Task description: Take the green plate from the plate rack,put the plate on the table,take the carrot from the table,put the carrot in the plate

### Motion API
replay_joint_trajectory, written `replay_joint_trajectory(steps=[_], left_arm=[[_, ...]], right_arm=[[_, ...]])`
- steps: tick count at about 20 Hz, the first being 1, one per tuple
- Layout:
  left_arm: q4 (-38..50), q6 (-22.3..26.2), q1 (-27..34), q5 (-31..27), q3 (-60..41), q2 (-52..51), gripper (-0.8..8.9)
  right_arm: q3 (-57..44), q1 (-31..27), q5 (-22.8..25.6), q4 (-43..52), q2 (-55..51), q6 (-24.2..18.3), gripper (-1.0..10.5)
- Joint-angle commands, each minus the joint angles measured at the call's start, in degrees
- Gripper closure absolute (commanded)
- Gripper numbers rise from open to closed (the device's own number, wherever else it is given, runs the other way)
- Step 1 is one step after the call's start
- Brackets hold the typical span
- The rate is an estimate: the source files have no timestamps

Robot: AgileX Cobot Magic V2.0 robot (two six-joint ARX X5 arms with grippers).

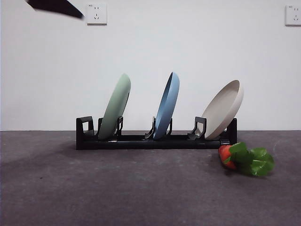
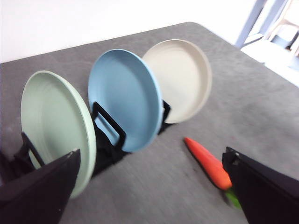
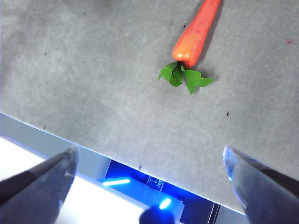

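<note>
No legible writing appeared. Left gripper (image 2: pixel 149 186) and right gripper (image 3: pixel 149 182) gaped wide, empty. Green plate (image 1: pixel 115 107) stood racked at centre-left; carrot (image 1: pixel 245 158), lower right, showed foreshortened.

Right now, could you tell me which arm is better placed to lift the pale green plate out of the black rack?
Left. The left gripper, jaws open, faces the pale sage-green round plate in the black plastic rack. The right gripper, also open, hangs over the table edge nearer the orange toy carrot.
</note>
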Motion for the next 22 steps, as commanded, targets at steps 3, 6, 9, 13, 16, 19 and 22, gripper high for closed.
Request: replay_joint_trajectory(steps=[3, 6, 9, 13, 16, 19, 22], left_arm=[[11.96, -0.33, -1.60, -4.44, 0.00, 11.19, 2.79], [18.03, -0.31, -1.88, -7.08, 0.00, 17.75, 2.79], [21.92, -0.31, -1.99, -7.93, 0.00, 22.64, 2.79], [23.91, -0.33, -2.38, -9.33, 0.00, 26.80, 2.96], [23.93, -0.33, -2.38, -10.14, 0.00, 27.36, 4.91], [23.96, -0.33, -2.36, -10.10, 0.00, 27.36, 6.69], [23.93, -0.33, -2.36, -9.05, 0.00, 27.36, 7.34]], right_arm=[[0.09, 0.15, -0.07, -0.09, -0.13, 0.87, 2.9], [0.09, 0.15, -0.07, -0.09, -0.13, 1.31, 2.9], [0.09, 0.15, -0.07, -0.13, -0.13, 1.40, 2.9], [0.09, 0.15, -0.09, -0.20, -0.13, 1.73, 2.9], [0.09, 0.15, -0.07, -0.22, -0.13, 1.73, 2.9], [0.09, 0.15, -0.07, -0.20, -0.13, 1.70, 2.9], [0.09, 0.15, -0.07, -0.22, -0.13, 1.73, 2.9]])
